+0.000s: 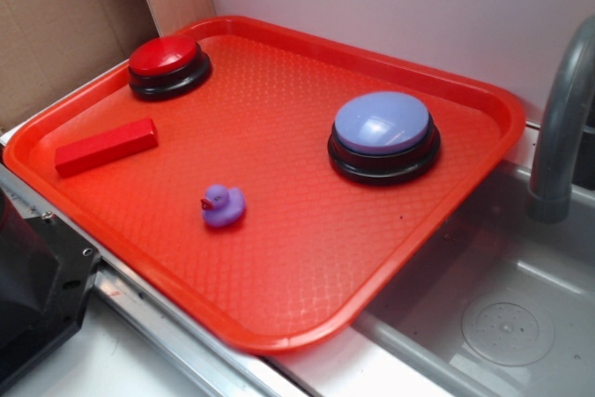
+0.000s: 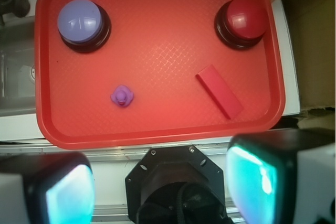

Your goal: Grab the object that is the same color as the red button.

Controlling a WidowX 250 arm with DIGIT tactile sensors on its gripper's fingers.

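Overhead, pincer [image 2: 160, 184] spread wide and empty above the tray's [image 2: 157, 137] near rim, red block [image 2: 219, 91] lying flat near the tray's edge, just short of the red button [image 2: 243, 19], duck [image 2: 122, 96] well apart, open tray between.

Kitchen-like setup: sink [image 1: 521, 323] and grey faucet [image 1: 562, 127].

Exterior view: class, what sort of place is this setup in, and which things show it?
Probably a toy kitchen sink counter used as a robot test bench. A grey faucet curves over a sink with a round drain, and a red tray beside it carries two buttons, a block and a duck.
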